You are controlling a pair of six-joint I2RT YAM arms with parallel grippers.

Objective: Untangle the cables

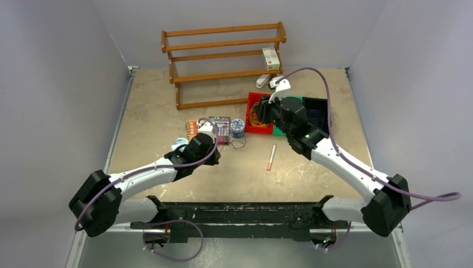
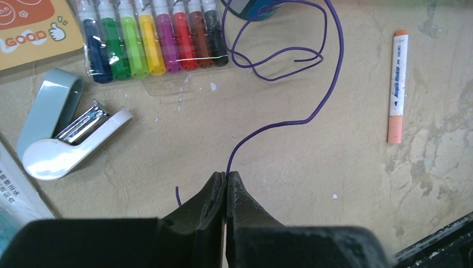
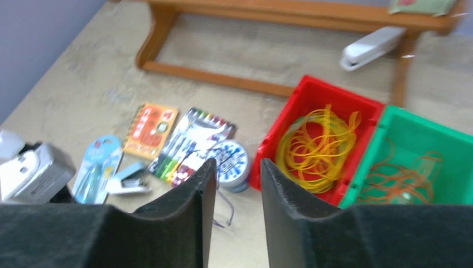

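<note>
Left gripper pinching purple cable, running ahead to loops, possibly snagged beside blue tin. Draw back slowly, low along surface. Right gripper parted, empty; yellow cables ahead-right in red bin.

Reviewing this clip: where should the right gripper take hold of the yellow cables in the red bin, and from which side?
From straight above, most likely: the red bin's walls close off every side. Pinch across the bunched band of the yellow cables' coil, not its hollow middle, with the open right gripper straddling the strands.
</note>
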